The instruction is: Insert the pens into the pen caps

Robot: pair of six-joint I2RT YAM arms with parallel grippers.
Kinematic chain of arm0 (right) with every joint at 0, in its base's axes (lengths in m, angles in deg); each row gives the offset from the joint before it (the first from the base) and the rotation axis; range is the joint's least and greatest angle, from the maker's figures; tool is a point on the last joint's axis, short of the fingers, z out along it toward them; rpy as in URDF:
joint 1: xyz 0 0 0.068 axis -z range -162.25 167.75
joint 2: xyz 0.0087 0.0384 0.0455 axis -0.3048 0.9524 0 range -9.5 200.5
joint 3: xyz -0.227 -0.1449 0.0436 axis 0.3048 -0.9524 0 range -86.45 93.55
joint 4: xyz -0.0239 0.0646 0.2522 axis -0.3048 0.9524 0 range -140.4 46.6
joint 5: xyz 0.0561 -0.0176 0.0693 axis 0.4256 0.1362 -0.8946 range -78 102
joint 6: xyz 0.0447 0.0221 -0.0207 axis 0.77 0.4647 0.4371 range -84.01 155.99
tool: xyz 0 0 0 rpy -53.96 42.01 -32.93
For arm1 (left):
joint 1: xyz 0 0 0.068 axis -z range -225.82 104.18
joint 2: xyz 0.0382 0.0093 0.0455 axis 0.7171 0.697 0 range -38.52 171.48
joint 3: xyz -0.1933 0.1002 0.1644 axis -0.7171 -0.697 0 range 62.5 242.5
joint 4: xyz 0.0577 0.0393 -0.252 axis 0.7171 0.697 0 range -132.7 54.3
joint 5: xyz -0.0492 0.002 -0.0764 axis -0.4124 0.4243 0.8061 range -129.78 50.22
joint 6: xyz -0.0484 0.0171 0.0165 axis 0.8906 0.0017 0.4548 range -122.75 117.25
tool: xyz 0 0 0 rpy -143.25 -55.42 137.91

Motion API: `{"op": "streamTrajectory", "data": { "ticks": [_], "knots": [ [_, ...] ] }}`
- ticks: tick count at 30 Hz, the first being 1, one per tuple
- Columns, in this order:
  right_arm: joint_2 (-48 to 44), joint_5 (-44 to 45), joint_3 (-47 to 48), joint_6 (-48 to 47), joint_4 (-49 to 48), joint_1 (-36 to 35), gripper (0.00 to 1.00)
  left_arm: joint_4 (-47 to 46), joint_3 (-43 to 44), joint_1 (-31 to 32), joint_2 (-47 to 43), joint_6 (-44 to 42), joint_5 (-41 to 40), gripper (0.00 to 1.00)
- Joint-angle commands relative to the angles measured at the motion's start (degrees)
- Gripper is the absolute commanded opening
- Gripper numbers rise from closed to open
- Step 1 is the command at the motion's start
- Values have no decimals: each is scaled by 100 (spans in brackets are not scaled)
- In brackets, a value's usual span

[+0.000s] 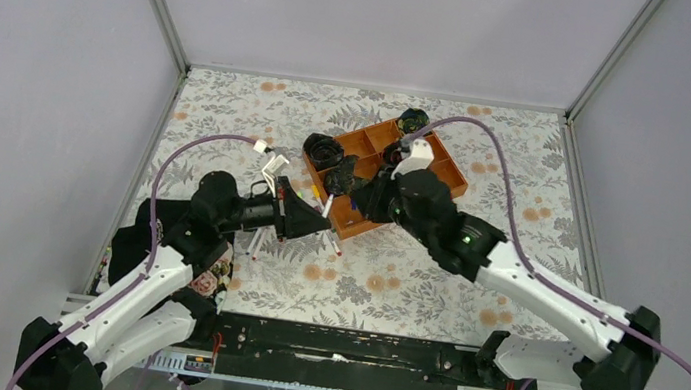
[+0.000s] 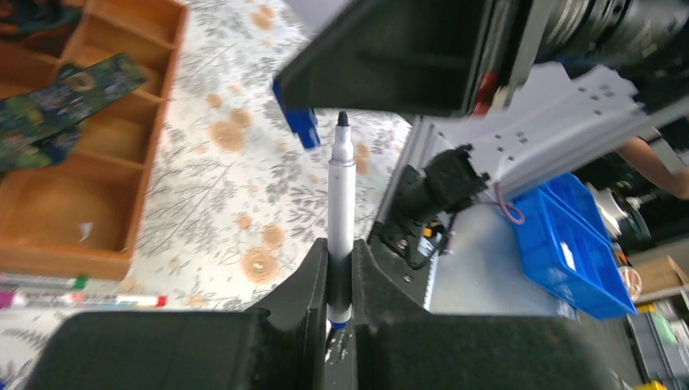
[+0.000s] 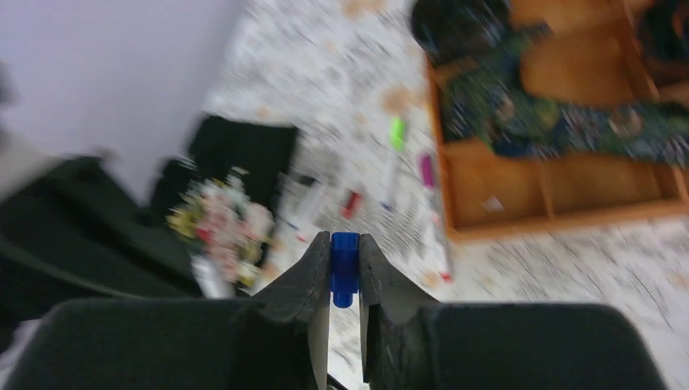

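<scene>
A slim white pen with a black tip juts from the left gripper, pinched tight. Near its tip hangs a stubby blue plastic cap, squeezed in the right gripper, above the floral tablecloth beside a wooden compartment tray.

cap blue, pen white with black tip and apparently blue butt end, tray orange, tablecloth grey leaf print with orange blooms.

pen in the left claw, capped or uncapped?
Uncapped. The pen clamped in the left claw shows a bare dark tip; the blue cap sits apart from it, pinched in the right claw.
</scene>
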Motion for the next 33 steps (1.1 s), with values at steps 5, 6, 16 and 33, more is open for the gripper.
{"op": "streamTrajectory", "data": {
  "ticks": [5,6,16,33],
  "knots": [
    [-507,-357,-234,-268,-2655,-22,0,-1041,-49,302,-70,118,853,0],
    [-508,-399,-270,-253,-2819,-25,0,-1030,-49,318,-83,114,845,0],
    [-620,-623,-317,-141,-2816,-26,0,-913,-50,335,-48,107,571,0],
    [-821,-828,-432,-30,-2732,-27,0,-592,14,331,-70,-49,299,0]
  ]
}}
